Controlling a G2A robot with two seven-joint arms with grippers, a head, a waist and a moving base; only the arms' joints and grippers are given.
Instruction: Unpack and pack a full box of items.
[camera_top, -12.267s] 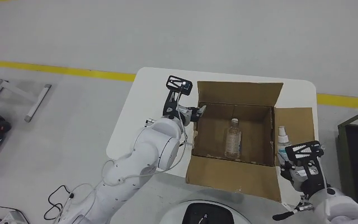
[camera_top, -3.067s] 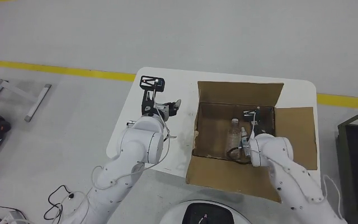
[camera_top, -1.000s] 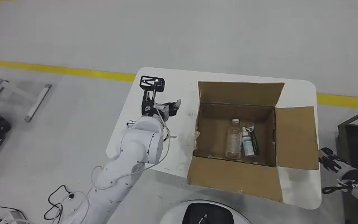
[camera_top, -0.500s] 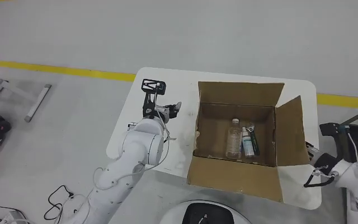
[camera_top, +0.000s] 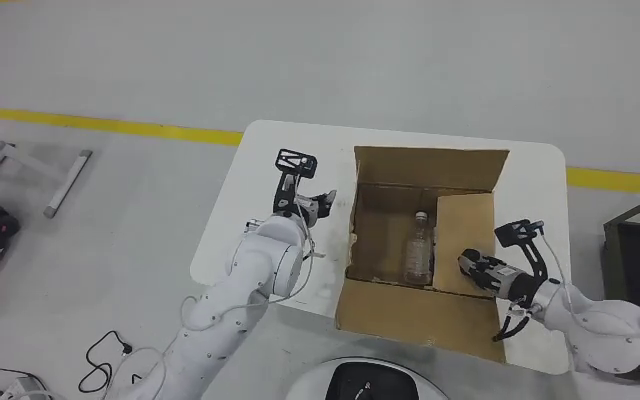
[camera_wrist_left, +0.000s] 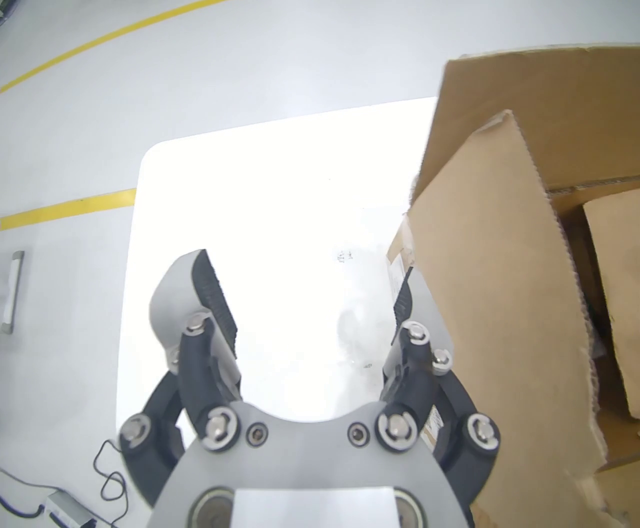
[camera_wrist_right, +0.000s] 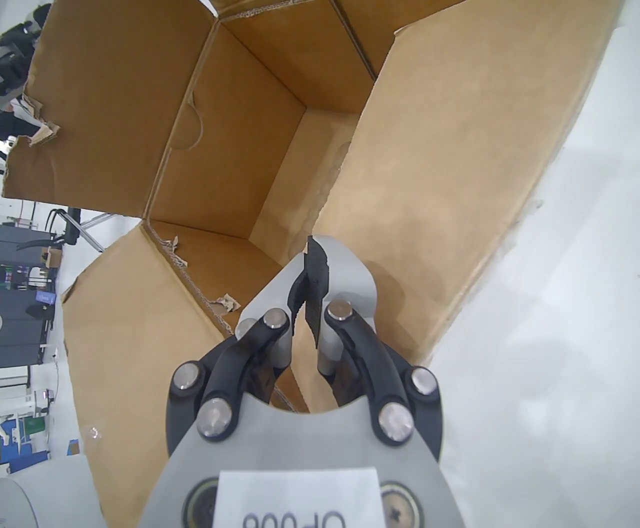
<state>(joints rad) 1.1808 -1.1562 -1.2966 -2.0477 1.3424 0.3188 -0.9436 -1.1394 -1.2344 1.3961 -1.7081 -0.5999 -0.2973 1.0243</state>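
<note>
Step in hand looks like closing up: packing judged done, flap folding under way. The box (camera_top: 420, 310) is sat on the right half of the counter (camera_top: 270, 160), spanning from far edge to near edge. A bottle (camera_top: 418, 248) is laid on the box floor, cap toward the counter's far edge. The right flap (camera_top: 466, 240) is tilted inward over the opening, so whatever lies under it can't be told. The right hand (camera_wrist_right: 311, 265) is set against that flap's outer face — pads closed together, nothing gripped. The left hand (camera_wrist_left: 305, 285) is spread wide and empty, held over the counter just beside the box's left wall. The left flap (camera_wrist_left: 500, 310) is stood upright next to one pad.

Next move, as judged: the right flap is to be pressed flat, then the left flap pushed over from its outer face — light force is called for, so the cardboard isn't creased and the box isn't slid toward a counter edge.
</note>
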